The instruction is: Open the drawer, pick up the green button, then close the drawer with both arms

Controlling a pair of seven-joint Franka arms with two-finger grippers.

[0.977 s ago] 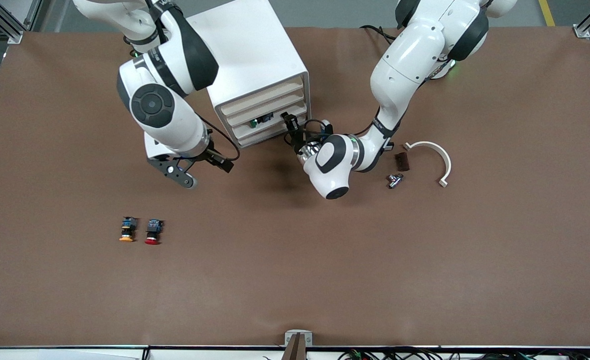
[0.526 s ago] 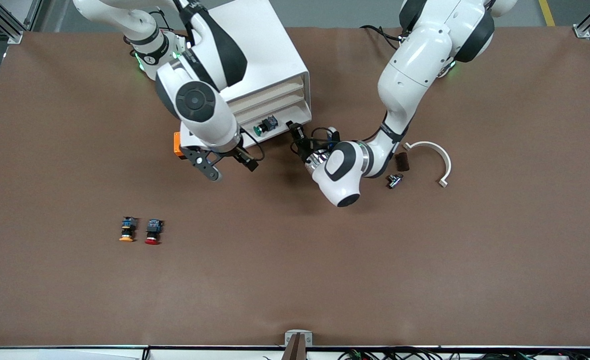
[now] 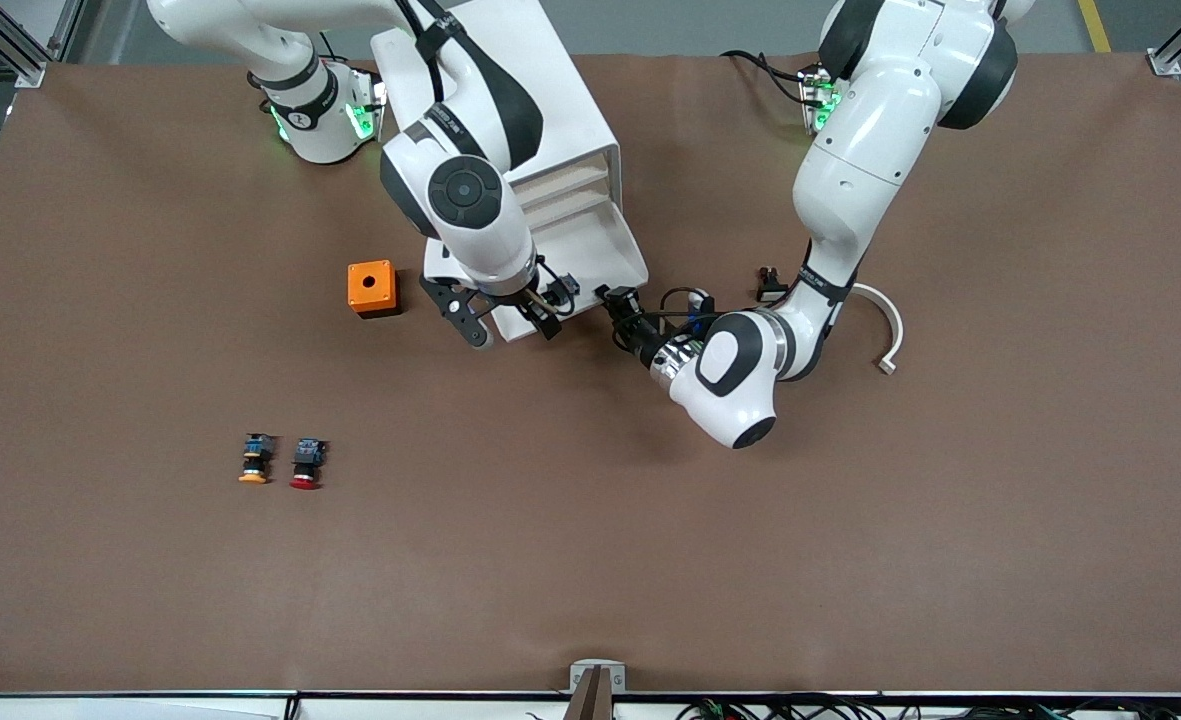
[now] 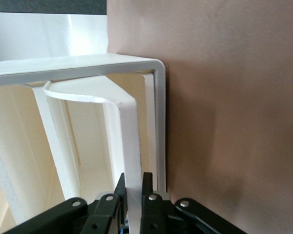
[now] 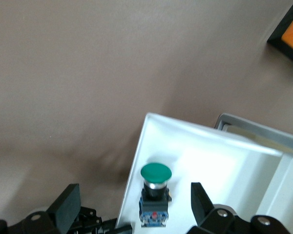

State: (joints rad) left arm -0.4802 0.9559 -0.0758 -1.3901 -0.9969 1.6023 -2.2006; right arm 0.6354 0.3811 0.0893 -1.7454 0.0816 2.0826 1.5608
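Observation:
The white cabinet (image 3: pixel 510 90) has one drawer (image 3: pixel 605 245) pulled out toward the front camera. My left gripper (image 3: pixel 613 300) is shut on the drawer's front lip at its corner; in the left wrist view the fingertips (image 4: pixel 147 183) pinch the thin white lip (image 4: pixel 132 141). My right gripper (image 3: pixel 507 325) hangs open over the front part of the drawer. In the right wrist view the green-capped button (image 5: pixel 155 195) lies in the white drawer (image 5: pixel 210 156), between the spread fingers (image 5: pixel 66 204) of the right gripper (image 5: pixel 133 202). In the front view the button is mostly hidden by that gripper.
A small orange box (image 3: pixel 371 288) stands beside the drawer toward the right arm's end; it also shows in the right wrist view (image 5: pixel 290 36). An orange-capped button (image 3: pixel 254 459) and a red-capped button (image 3: pixel 305 464) lie nearer the front camera. A white curved piece (image 3: pixel 885 320) lies by the left arm.
The left gripper has pulled the drawer out toward the front camera. The right arm has swung from beside the cabinet to over the open drawer, uncovering the orange box.

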